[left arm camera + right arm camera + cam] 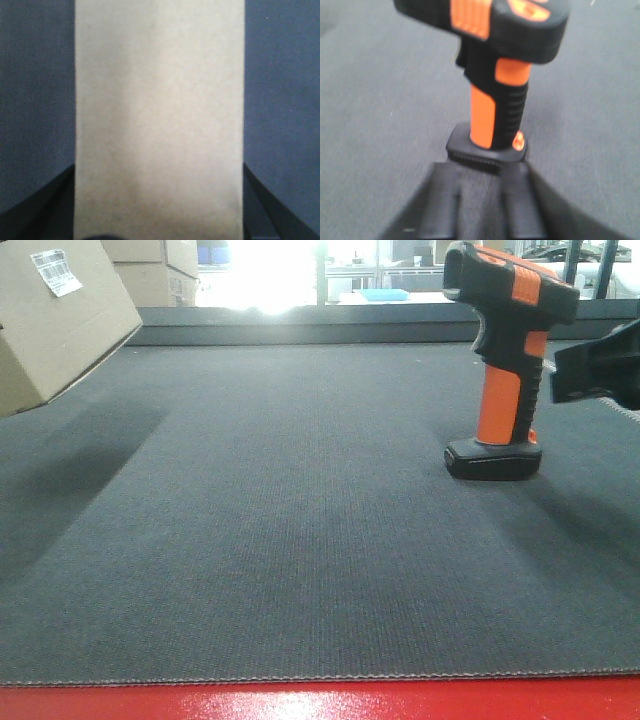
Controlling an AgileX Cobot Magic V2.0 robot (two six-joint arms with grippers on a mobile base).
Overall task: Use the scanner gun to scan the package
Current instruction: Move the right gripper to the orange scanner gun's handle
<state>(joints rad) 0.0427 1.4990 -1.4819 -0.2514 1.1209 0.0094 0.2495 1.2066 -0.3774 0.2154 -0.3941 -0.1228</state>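
Observation:
The package [60,330], a tan cardboard box with a white barcode label [56,271], hangs tilted above the dark mat at the far left. In the left wrist view its plain face [160,115] fills the space between my left gripper's [159,172] dark fingers [45,205], which are shut on its sides. The scanner gun [505,360], black and orange, stands upright on its flat foot at the right. My right gripper [590,370] is just right of it. In the right wrist view that gripper [481,180] is open, its fingertips just short of the scanner gun's [495,110] foot.
The dark grey mat [300,540] covers the table, with a red edge [320,702] along the front. A raised dark ledge [300,325] runs along the back. Tan cartons [155,270] are stacked behind it at the left.

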